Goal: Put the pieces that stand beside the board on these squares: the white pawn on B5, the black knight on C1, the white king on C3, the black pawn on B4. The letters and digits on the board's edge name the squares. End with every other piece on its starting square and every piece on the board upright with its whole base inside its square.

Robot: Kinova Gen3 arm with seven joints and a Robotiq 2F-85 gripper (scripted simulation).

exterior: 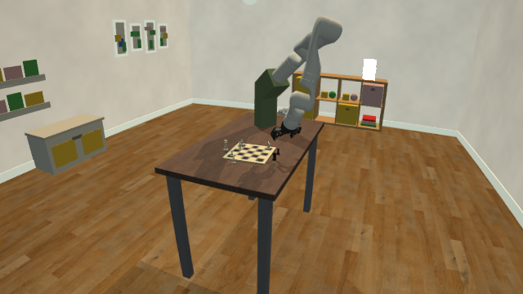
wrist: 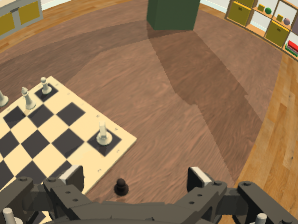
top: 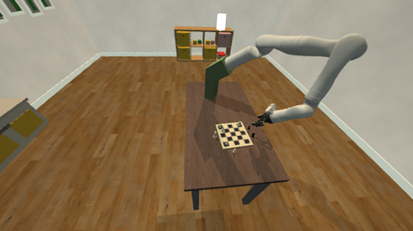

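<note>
The chessboard (top: pixel 242 143) (exterior: pixel 261 157) (wrist: pixel 100 165) lies in the middle of the dark table (top: pixel 224 168) (exterior: pixel 229 175). My gripper (top: pixel 258 122) (exterior: pixel 283 133) (wrist: pixel 135 178) is open and empty. It hangs low over the table, just off the board's corner. A small black piece (wrist: pixel 120 187) (top: pixel 248 127) stands on the table beside the board, below and between my fingers. A second black piece (top: pixel 253 134) (exterior: pixel 278 153) stands next to it along the same edge. Two white pieces (top: pixel 214 134) (top: pixel 234 151) stand off the board on other sides. A white piece (wrist: pixel 103 136) stands on the corner square near me.
Other pieces stand on corner squares (top: pixel 220 126) (top: pixel 226 144) (wrist: pixel 45 86). The arm's green base (top: pixel 213 80) (exterior: pixel 265 98) stands at the table's far end. A shelf unit (top: pixel 202 43) (exterior: pixel 343 100) is by the back wall.
</note>
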